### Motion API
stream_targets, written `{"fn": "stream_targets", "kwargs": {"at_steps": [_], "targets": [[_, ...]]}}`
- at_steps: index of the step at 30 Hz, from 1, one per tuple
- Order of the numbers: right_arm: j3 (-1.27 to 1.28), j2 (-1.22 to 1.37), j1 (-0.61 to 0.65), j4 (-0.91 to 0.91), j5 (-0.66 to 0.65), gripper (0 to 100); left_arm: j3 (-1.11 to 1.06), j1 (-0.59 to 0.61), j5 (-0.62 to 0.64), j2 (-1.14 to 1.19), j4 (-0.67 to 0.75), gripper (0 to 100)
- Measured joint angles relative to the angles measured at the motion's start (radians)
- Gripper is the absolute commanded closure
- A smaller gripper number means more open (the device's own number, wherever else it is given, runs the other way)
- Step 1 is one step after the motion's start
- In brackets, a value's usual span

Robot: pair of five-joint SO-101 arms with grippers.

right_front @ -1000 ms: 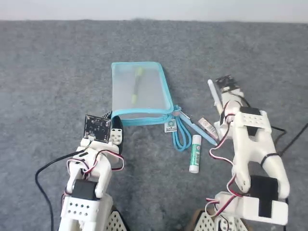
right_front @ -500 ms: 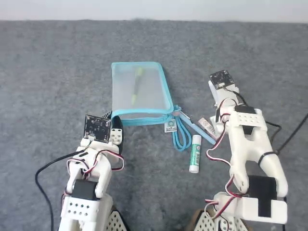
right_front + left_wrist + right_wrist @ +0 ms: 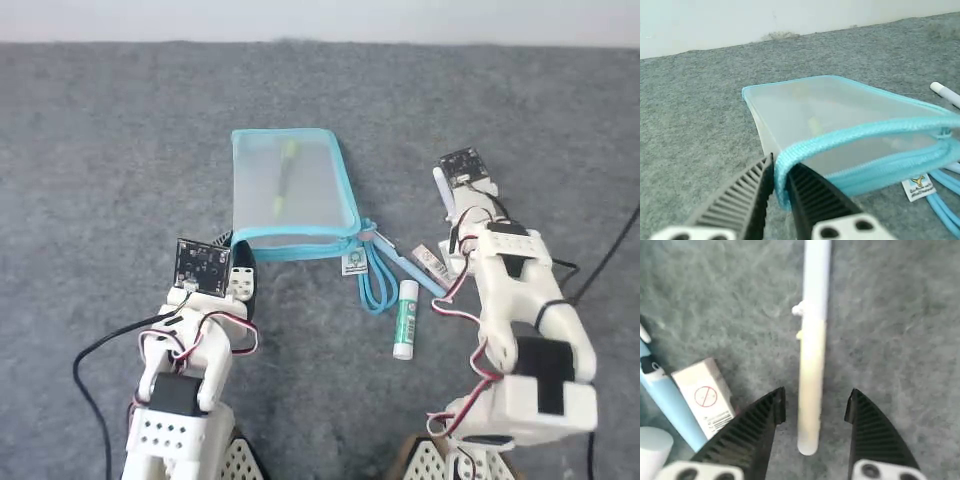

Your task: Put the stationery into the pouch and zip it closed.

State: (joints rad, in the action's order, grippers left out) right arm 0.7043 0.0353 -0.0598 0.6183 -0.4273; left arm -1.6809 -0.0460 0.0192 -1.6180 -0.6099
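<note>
- The pouch [image 3: 290, 200] lies flat on the grey carpet [image 3: 120, 150] mid-table, with its zip edge turned toward the arms. A green pen [image 3: 283, 180] shows through its translucent wall, so one item is already inside.
- The left gripper [image 3: 779, 167] is clamped onto the cyan rim at the pouch's near corner, the fabric pinched between its ribbed fingers. This likely anchors the pouch and props the mouth open for loading.
- A white pen [image 3: 812, 355] lies on the carpet to the right, well apart from the pouch. The right gripper [image 3: 815, 400] hangs over it with its jaws half open and closing, one finger on each side, holding nothing. The pen runs crosswise to the closing line, which suits a clean pinch.
- Between the pouch and the right arm lie a blue pen [image 3: 415, 268], an eraser [image 3: 430, 260] and a glue stick [image 3: 405, 318], all outside the pouch.
- A loop of blue cord [image 3: 376, 285] trails from the zip end, probably the pull for closing.
</note>
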Motion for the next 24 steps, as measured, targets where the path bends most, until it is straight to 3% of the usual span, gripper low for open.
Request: {"fn": "stream_targets", "kwargs": {"at_steps": [6, 14, 24], "targets": [[-0.049, 0.04, -0.003, 0.029, 0.002, 99.8, 0.0, 0.0, 0.0, 0.0, 0.0, 99], [-0.055, 0.028, -0.069, 0.058, 0.002, 99.1, 0.0, 0.0, 0.0, 0.0, 0.0, 99], [-0.054, -0.345, -0.109, 0.402, 0.0, 99.1, 0.0, 0.0, 0.0, 0.0, 0.0, 99]]}}
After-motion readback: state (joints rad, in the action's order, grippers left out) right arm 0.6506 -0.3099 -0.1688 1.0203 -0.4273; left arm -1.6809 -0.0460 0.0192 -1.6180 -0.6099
